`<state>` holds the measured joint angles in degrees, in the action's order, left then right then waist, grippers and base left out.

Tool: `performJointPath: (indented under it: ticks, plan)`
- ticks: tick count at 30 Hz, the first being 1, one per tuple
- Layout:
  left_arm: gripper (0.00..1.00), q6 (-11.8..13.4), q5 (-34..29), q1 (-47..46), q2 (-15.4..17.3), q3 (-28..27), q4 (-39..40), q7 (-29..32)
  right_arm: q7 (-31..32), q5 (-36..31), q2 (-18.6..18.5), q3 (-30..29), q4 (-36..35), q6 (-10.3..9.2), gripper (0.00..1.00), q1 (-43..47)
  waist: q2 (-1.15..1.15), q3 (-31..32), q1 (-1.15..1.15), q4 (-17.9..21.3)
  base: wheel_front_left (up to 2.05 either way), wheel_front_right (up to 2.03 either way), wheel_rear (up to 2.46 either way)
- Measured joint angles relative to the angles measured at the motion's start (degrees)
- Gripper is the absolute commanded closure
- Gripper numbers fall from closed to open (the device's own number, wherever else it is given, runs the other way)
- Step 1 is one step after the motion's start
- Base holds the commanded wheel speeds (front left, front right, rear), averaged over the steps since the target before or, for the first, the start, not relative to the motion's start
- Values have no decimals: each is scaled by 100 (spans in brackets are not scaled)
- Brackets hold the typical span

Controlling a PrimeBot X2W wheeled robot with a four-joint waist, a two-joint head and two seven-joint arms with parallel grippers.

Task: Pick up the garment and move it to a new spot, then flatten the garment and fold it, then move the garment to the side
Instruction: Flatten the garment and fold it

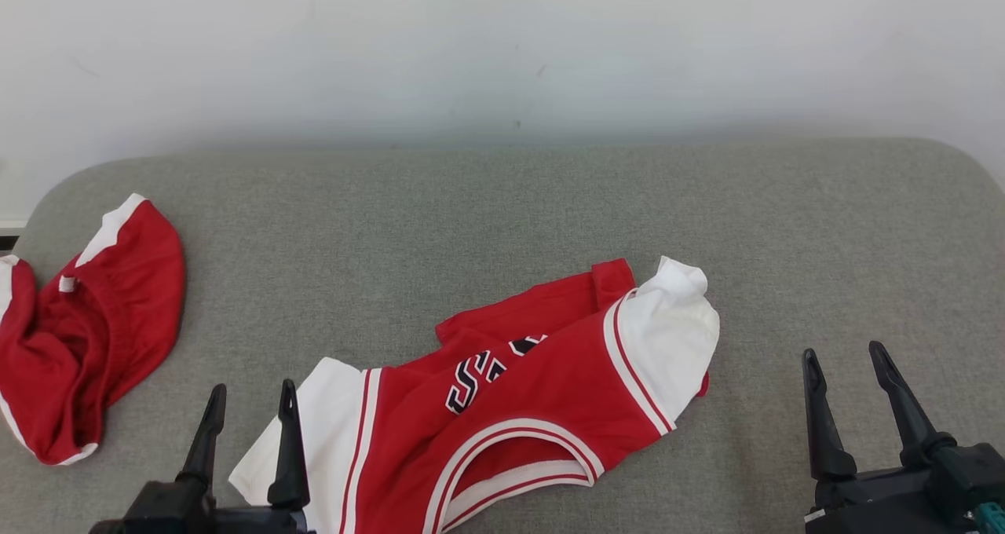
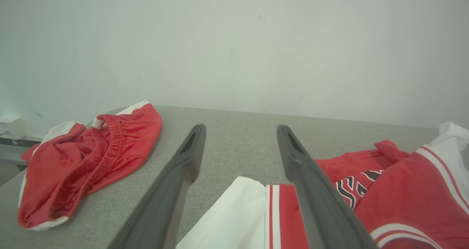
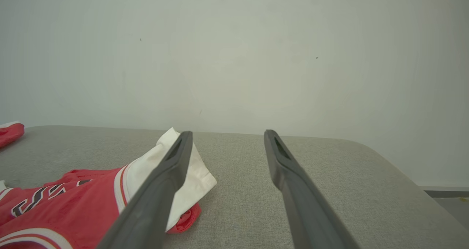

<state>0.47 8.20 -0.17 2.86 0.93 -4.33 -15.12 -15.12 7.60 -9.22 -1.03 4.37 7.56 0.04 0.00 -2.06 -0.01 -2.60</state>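
A crumpled red-and-white jersey (image 1: 534, 393) is lying on the near side of the grey fabric tabletop (image 1: 502, 204), around the middle. One white sleeve is bunching up at its right end and the other is spreading flat at its left. The left gripper (image 1: 253, 389) is hanging just at that left sleeve, its jaws spread wide and pinching nothing; neither finger is touching the cloth. The right gripper (image 1: 844, 349) is hanging over bare fabric to the right of the jersey, its jaws likewise spread and empty. Red shorts (image 1: 94, 330) are sitting bunched at the tabletop's left end, well apart from the jersey.
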Motion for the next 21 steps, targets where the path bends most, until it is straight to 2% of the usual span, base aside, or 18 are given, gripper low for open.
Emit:
performJointPath:
  ticks: [6,12,17,21]
  plan:
    - [0,-167,-258,-495,154,-56,-104,0,0,-16,-3,19,-9,0,0,-99,0,-102,1,43,0,0,0]
    - [0,-363,-287,-926,499,-80,-753,57,0,-14,29,2,79,0,0,-125,1,-209,1,162,0,0,0]
    - [0,-512,-249,-1189,665,57,-1211,530,0,-8,47,-11,163,0,0,-166,0,-318,1,300,0,0,0]
    - [0,-606,-171,-1248,666,233,-1548,1027,0,13,45,-40,194,0,0,-243,1,-420,1,422,0,0,0]
